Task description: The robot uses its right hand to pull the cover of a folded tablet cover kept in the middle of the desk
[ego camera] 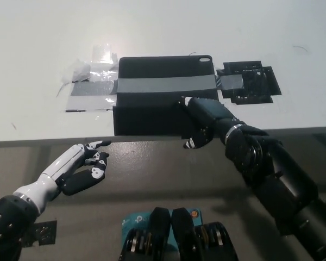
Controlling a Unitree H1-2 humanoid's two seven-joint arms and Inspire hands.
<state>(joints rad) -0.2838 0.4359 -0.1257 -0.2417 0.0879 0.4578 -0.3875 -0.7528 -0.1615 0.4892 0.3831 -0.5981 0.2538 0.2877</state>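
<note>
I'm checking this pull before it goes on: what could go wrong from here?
The right robot hand rests on the tablet cover's front flap near the desk edge, so it may slide off without catching the flap. The grey tape strip crosses the cover onto the desk; a hard pull could tear it or drag the cover over the edge. The left robot hand waits below the desk.

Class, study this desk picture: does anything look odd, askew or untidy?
Yes. The black folded tablet cover is strapped to the white desk by a grey tape band, with crumpled clear tape at its left and patchy black tape at its right. The cover's near edge overhangs the desk edge.
</note>
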